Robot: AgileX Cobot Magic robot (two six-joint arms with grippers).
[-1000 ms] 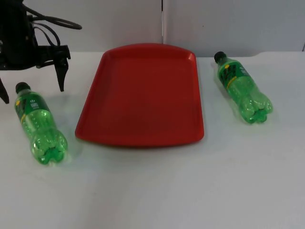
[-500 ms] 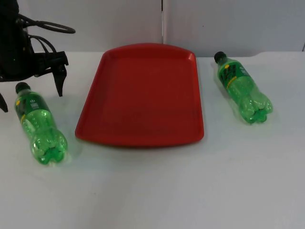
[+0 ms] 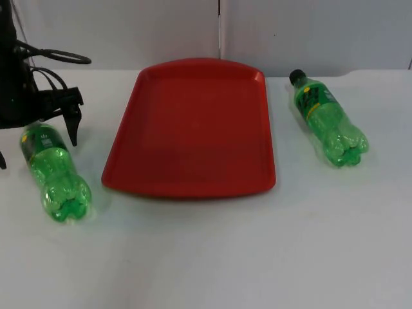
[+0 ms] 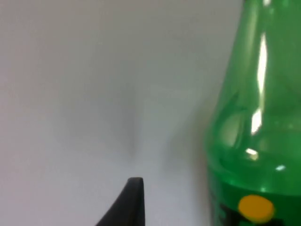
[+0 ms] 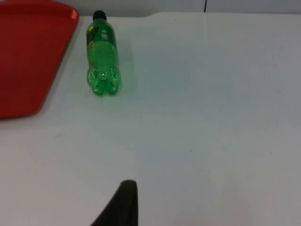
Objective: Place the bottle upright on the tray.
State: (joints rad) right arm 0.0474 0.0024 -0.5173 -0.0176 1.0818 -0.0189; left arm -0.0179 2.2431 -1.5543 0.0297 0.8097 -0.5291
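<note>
Left gripper (image 3: 35, 138) hung over neck end of left bottle (image 3: 56, 174), fingers spread wide, straddling it. Both bottles lay flat on table (image 3: 212, 257); right bottle (image 3: 329, 121) beside red tray (image 3: 193, 129). Right arm waited.

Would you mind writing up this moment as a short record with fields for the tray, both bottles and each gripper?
tray: red tray on the white table, nothing on it
left bottle: green bottle lying on its side left of the tray, neck under the gripper
right bottle: second green bottle lying on its side right of the tray, cap toward the wall
left gripper: left gripper low over the left bottle's neck end, jaws open astride it, not closed on it
right gripper: right gripper waits away from both bottles
task state: no bottle upright or on the tray
</note>
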